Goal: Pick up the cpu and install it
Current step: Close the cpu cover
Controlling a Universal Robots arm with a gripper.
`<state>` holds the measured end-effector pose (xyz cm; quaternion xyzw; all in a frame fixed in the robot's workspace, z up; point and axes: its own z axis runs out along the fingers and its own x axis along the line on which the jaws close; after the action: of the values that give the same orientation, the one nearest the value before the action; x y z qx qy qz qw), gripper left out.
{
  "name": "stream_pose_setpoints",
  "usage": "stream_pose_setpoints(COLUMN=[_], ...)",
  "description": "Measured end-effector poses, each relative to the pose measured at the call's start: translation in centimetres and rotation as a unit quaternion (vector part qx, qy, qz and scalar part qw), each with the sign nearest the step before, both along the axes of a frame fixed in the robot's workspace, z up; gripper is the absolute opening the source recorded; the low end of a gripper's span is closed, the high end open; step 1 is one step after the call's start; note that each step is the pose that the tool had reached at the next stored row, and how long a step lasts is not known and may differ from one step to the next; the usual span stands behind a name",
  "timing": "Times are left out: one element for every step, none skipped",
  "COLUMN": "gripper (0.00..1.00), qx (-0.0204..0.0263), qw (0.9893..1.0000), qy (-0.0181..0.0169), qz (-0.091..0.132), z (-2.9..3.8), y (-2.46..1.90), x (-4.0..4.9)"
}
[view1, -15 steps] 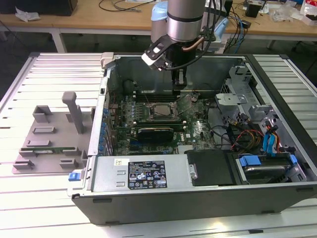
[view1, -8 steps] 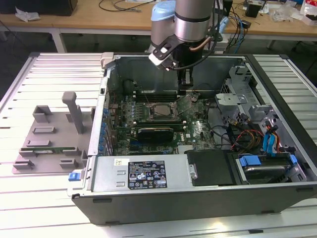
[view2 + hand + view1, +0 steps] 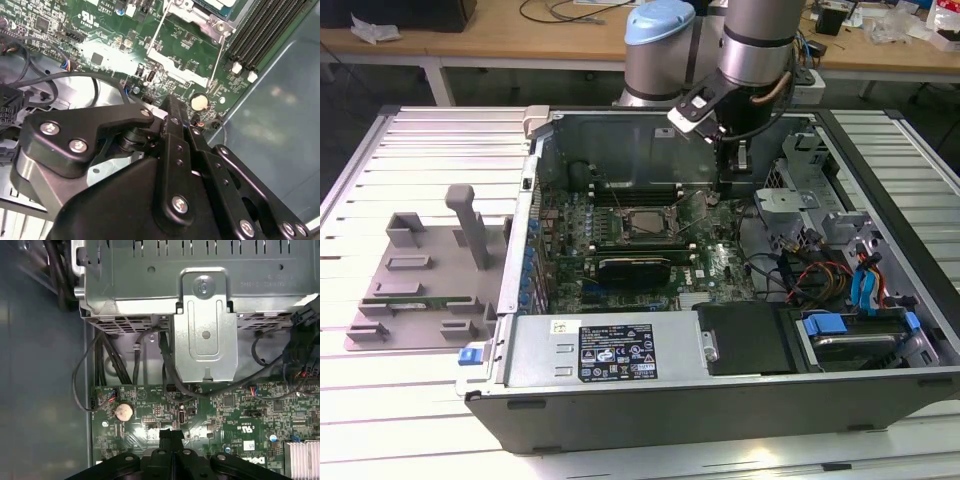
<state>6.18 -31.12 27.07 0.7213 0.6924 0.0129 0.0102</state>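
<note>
In the exterior view, a flat grey square that looks like the cpu [image 3: 642, 224] lies inside the black socket frame on the motherboard [image 3: 720, 262] of the open computer case. My gripper [image 3: 740, 166] hangs inside the case, toward the exterior view's right of the socket and apart from it. In both wrist views its black fingers [image 3: 171, 436] are pressed together, with nothing visible between them. The tips [image 3: 168, 104] hover over the green board near a round coin battery [image 3: 199, 102]. A corner of the metal socket frame [image 3: 200, 17] and its thin wire lever show beyond the tips.
A grey plastic fixture [image 3: 415, 285] with an upright post stands on the slatted table at the exterior view's left. Black cables [image 3: 165, 365] and a metal drive cage [image 3: 205, 335] lie ahead of the fingers. Memory slots [image 3: 260, 30] and the case wall [image 3: 280, 110] flank the gripper.
</note>
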Motion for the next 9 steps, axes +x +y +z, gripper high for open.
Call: stream_pose_setpoints(gripper=[0.11, 0.11, 0.11, 0.11, 0.11, 0.11, 0.11, 0.11, 0.11], qx=[-0.0003, -0.0011, -0.0013, -0.0014, -0.0015, -0.0024, -0.0027, -0.0027, -0.0025], qw=[1.0000, 1.0000, 1.0000, 1.0000, 1.0000, 1.0000, 1.0000, 1.0000, 1.0000], qy=[0.0012, 0.0032, 0.0037, 0.0040, 0.0045, 0.0053, 0.0055, 0.0055, 0.0055], qz=[0.000, 0.000, 0.000, 0.000, 0.000, 0.002, 0.003, 0.003, 0.003], z=[-0.53, -1.35, -1.66, -1.82, -2.03, -2.23, -2.26, -2.26, -2.45], y=[0.00, 0.00, 0.01, 0.00, 0.00, 0.00, 0.00, 0.00, 0.01], x=[0.00, 0.00, 0.00, 0.00, 0.00, 0.00, 0.00, 0.00, 0.00])
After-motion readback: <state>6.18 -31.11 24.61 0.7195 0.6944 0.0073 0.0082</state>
